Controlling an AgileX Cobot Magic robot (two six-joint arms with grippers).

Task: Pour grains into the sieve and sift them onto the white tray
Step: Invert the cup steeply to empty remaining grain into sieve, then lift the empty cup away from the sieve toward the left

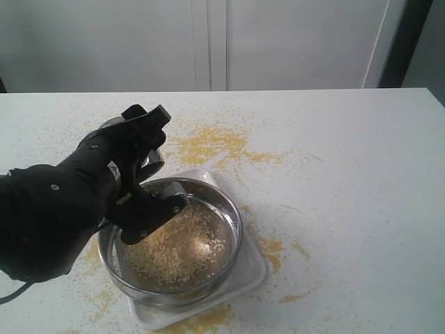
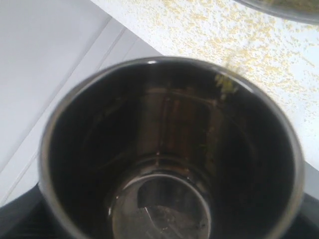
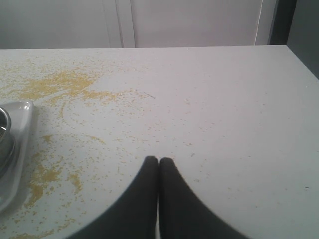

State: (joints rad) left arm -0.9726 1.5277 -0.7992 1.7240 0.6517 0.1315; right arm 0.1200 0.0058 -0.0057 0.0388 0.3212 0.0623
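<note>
- The left gripper (image 1: 142, 165) was clamped around a small steel cup (image 2: 169, 149), jaws spread wide to span it, and held it tipped at about 10 o'clock of the sieve in the exterior view. The left wrist view looked straight into the cup, which was nearly empty, with only a few specks clinging to its inner wall.
- The right gripper (image 3: 158, 162) was closed on nothing, raised well over bare counter, well apart from the sieve.
- The grains (image 1: 177, 247) lay in a loose yellow and pale heap on the mesh, filling most of the sieve's floor. They looked light and free-running, likely to scatter at any jolt.
- The sieve (image 1: 233, 229) sat on the white tray (image 1: 252, 275), its rim reaching nearly to the tray's edges. It looked stiff and fairly light, with a smooth steel wall that could slip in a pinch. The best hold seemed to be the upright rim at about 3 o'clock, clear of the left arm, with one jaw inside and one outside, not on the fine mesh, which might dent.
- The tray looked thin and light, and could slide if the sieve dragged on it.
- The counter (image 1: 361, 181) carried spilled meal (image 1: 208, 142), thickest at 12 o'clock of the sieve, with smaller patches at 3 and 6 o'clock.
</note>
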